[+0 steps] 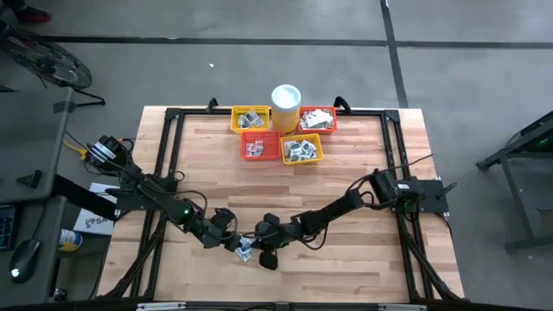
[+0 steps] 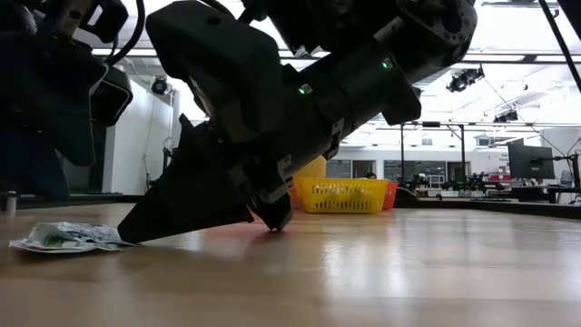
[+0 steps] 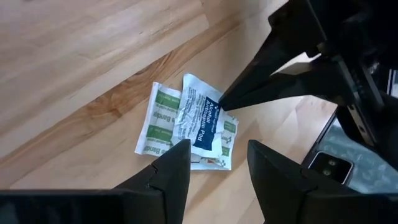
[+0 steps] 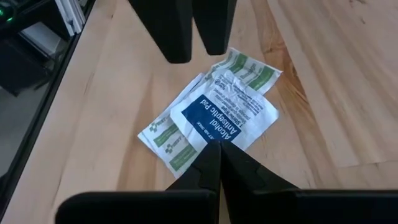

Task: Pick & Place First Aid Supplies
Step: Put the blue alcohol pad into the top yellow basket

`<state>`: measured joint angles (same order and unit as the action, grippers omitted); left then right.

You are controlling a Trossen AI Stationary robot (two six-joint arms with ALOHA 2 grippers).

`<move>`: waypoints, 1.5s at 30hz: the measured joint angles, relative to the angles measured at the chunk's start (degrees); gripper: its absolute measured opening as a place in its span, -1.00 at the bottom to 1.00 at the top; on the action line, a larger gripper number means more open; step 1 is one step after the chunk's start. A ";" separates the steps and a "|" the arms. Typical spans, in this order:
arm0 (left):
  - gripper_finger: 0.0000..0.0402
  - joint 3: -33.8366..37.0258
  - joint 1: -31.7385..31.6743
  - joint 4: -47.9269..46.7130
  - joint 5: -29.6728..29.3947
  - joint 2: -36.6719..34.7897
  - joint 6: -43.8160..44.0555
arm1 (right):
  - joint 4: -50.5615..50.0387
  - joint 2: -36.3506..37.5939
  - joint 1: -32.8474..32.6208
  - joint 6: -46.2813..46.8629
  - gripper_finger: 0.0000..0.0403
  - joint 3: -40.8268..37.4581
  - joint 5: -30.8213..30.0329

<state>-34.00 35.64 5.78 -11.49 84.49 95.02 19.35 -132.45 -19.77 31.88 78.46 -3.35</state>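
A small pile of first aid supplies (image 1: pixel 244 252) lies flat on the wooden table near its front edge. A white and blue alcohol pad sachet (image 4: pixel 227 115) sits on top of white and green bandage packets (image 3: pixel 158 118). My right gripper (image 4: pixel 216 148) is shut and slants down from the table's right, its tips at the sachet; the low view shows the tips (image 2: pixel 123 238) down at table level beside the pile (image 2: pixel 64 238). My left gripper (image 3: pixel 217 165) is open and hovers just left of the pile, touching nothing that I can see. My right gripper has its shut fingertips (image 3: pixel 225 99) on the alcohol pad sachet's edge (image 4: pixel 214 138), at the blue-printed end. The fingers come slanting down from the table's right. The sachet lies flat on the bandage packets and the table.
At the table's far middle stand yellow baskets (image 1: pixel 249 119) (image 1: pixel 301 149) and red-orange baskets (image 1: pixel 259 145) (image 1: pixel 317 119) holding packets, with a white-lidded yellow-orange container among them. A black metal frame (image 1: pixel 169 138) runs around the table. Bare wood lies between the pile and the baskets.
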 joint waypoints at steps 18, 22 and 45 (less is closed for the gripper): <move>-0.21 -0.02 0.00 -3.38 0.70 0.02 6.02 | -1.64 -0.30 0.61 1.15 -1.00 1.49 -0.66; -0.21 -0.02 0.00 -3.37 0.20 0.08 5.95 | -1.64 -0.32 0.63 1.16 -1.00 1.49 -0.66; -0.24 -0.11 0.00 4.99 0.46 7.23 5.76 | -2.37 -0.32 0.66 1.14 -1.00 1.46 -0.16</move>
<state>-34.11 35.64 10.76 -11.03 91.72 100.77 16.98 -132.77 -19.11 33.01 79.92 -3.51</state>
